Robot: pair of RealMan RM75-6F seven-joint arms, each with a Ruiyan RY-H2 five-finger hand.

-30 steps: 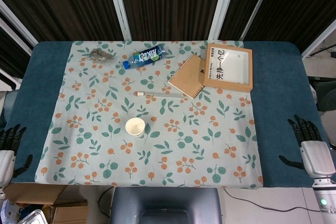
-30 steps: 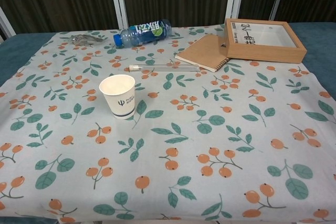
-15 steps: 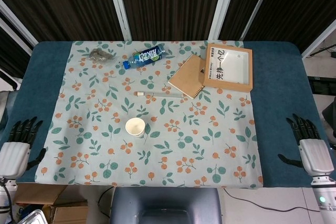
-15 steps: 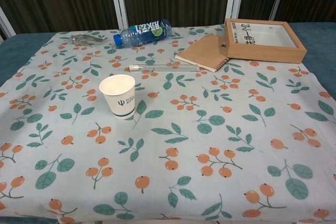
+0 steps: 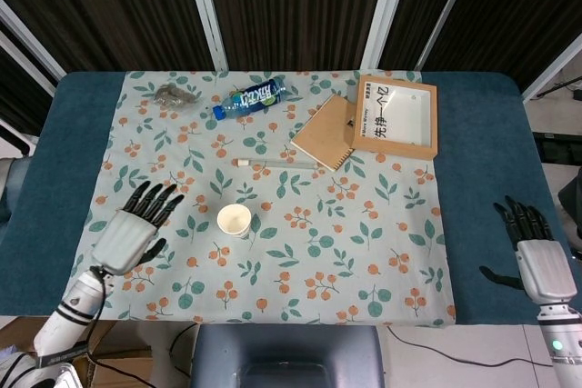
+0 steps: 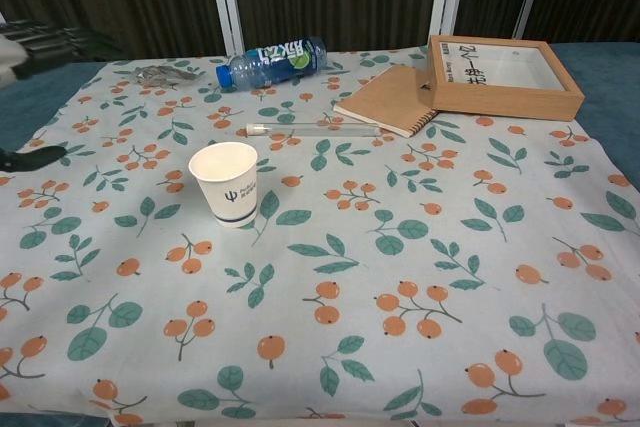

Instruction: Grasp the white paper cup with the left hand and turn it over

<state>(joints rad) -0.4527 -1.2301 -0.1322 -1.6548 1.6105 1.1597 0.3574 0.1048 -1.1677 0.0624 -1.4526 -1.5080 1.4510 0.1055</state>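
Note:
The white paper cup (image 5: 234, 220) (image 6: 226, 183) stands upright, mouth up, on the leaf-and-berry tablecloth (image 5: 300, 252) left of the middle. My left hand (image 5: 136, 229) hovers over the cloth's left side, a short way left of the cup, palm down with fingers spread and nothing in it. In the chest view only its fingers, thumb and a bit of the white hand show at the far left edge. My right hand (image 5: 536, 256) stays over the blue table edge at the far right, fingers apart and empty.
A blue water bottle (image 5: 249, 98) lies at the back. A clear tube (image 5: 275, 162) lies behind the cup. A brown notebook (image 5: 326, 131) and a wooden framed box (image 5: 396, 115) sit back right. A grey crumpled thing (image 5: 172, 93) is back left.
My left hand has moved in from the table's left edge to over the cloth, closer to the cup. The right hand has barely shifted. The cup has not moved.

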